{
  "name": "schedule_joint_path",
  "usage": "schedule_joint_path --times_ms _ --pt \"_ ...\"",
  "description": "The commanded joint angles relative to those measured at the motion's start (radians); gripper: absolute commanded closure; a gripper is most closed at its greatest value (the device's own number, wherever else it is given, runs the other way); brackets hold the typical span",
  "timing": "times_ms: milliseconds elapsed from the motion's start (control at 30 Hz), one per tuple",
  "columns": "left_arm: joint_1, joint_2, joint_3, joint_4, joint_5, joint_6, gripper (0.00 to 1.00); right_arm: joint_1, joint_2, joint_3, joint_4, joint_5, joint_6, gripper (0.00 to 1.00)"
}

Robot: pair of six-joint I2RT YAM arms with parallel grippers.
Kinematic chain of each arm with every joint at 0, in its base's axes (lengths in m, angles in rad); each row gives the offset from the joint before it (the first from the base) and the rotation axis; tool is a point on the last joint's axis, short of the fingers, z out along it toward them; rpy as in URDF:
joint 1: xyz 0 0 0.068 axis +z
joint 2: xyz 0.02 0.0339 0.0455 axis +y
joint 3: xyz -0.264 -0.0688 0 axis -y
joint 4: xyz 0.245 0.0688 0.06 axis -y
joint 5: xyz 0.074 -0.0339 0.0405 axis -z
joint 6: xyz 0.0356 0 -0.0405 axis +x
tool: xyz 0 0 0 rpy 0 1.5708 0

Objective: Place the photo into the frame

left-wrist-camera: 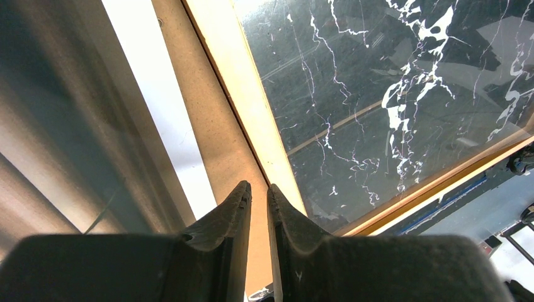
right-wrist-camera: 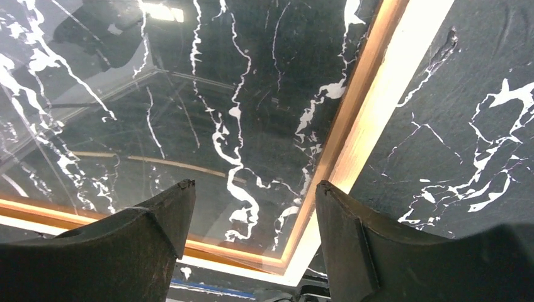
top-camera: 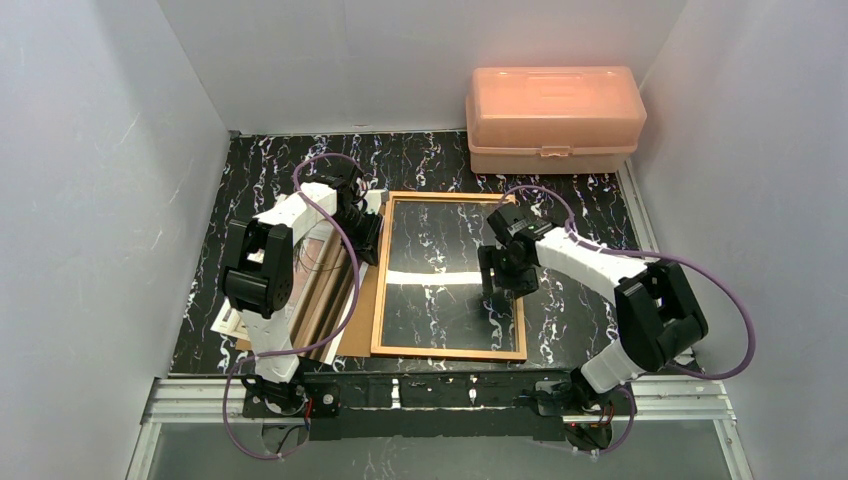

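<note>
The frame [top-camera: 448, 352] lies flat in the middle of the table with a clear pane [top-camera: 440, 300] in it. Its rail also shows in the left wrist view [left-wrist-camera: 252, 107] and the right wrist view [right-wrist-camera: 352, 119]. The photo [top-camera: 322, 290] lies to the frame's left, mostly hidden under my left arm; it shows as blurred bands in the left wrist view [left-wrist-camera: 63, 138]. My left gripper [top-camera: 368, 235] [left-wrist-camera: 259, 189] is shut, with nothing seen between its fingers, beside the frame's left rail. My right gripper [top-camera: 503, 285] [right-wrist-camera: 255, 195] is open and empty above the right rail.
A plain brown backing board [top-camera: 362, 300] [left-wrist-camera: 208, 113] lies between the photo and the frame. A pink plastic box [top-camera: 553, 120] stands at the back right. White walls close in the table on three sides.
</note>
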Motion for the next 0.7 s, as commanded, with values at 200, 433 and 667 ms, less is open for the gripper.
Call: schedule_joint_path --times_ms 200,433,667 --pt "0.006 -0.045 0.028 -0.041 0.021 0.015 0.86 0.048 0.004 0.026 0.037 0.059 0.01 0.26" --pt "0.006 -0.047 0.033 -0.055 0.018 0.029 0.86 0.258 -0.091 0.012 0.101 -0.004 0.026 0.37" --pt "0.007 -0.058 0.026 -0.066 0.0 0.045 0.86 0.478 -0.085 -0.013 0.203 -0.005 0.009 0.55"
